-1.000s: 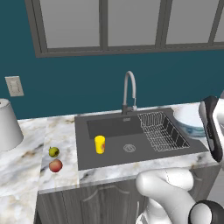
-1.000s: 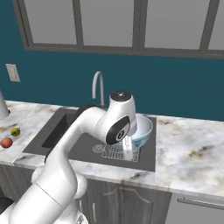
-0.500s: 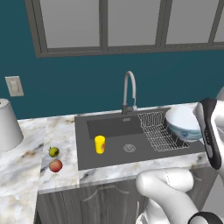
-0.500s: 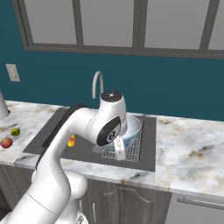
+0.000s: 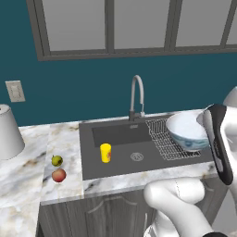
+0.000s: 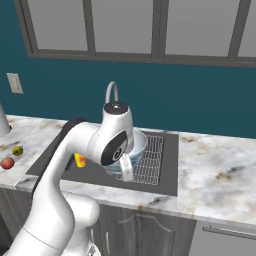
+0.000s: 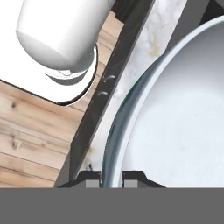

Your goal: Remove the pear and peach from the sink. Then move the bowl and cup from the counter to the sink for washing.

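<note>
My gripper (image 7: 111,178) is shut on the rim of the pale bluish-white bowl (image 7: 175,122), one fingertip on each side of the rim. The bowl (image 5: 187,131) hangs tilted over the wire rack (image 5: 159,139) at the right side of the dark grey sink (image 5: 120,134). In the right base view the bowl (image 6: 139,145) shows behind my hand, and my gripper (image 6: 125,169) grips its near rim. The yellow cup (image 5: 105,152) stands upright in the basin, left of the drain. The pear (image 5: 57,160) and the peach (image 5: 59,175) lie on the counter (image 5: 23,171), left of the sink.
A curved steel faucet (image 5: 135,95) rises behind the basin. A large grey-white conical vessel (image 5: 8,132) stands at the far left of the worktop. Bare marble counter (image 6: 215,170) stretches to the right of the sink.
The bowl has travelled left in my gripper, from over the right end of the wire rack to a little further left above it. The cup and both fruits have stayed put.
</note>
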You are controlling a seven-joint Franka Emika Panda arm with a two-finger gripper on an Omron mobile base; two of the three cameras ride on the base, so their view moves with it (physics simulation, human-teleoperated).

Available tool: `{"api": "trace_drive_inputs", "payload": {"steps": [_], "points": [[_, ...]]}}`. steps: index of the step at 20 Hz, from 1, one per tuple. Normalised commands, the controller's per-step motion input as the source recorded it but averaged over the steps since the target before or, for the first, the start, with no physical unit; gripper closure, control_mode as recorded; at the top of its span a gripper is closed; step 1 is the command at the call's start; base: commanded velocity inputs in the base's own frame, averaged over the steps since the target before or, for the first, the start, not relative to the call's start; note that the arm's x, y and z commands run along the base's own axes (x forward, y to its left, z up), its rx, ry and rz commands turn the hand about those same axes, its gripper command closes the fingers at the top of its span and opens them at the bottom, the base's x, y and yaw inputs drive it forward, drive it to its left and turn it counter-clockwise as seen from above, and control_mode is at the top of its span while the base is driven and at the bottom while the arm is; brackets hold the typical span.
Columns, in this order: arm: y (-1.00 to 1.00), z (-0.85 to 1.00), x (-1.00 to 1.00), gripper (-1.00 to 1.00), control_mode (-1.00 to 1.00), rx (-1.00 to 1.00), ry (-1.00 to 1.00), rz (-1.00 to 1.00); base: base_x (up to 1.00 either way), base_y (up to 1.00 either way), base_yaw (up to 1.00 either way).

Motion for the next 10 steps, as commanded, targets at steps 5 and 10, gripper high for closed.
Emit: {"api": "trace_drive_inputs", "payload": {"steps": [5,10], "points": [[0.37,0.03,-0.01,1.00,-1.00,0.00,0.00,0.05,0.00,0.00,0.00],[0.37,0.04,0.00,1.00,-1.00,0.00,0.00,0.05,0.00,0.00,0.00]]}}
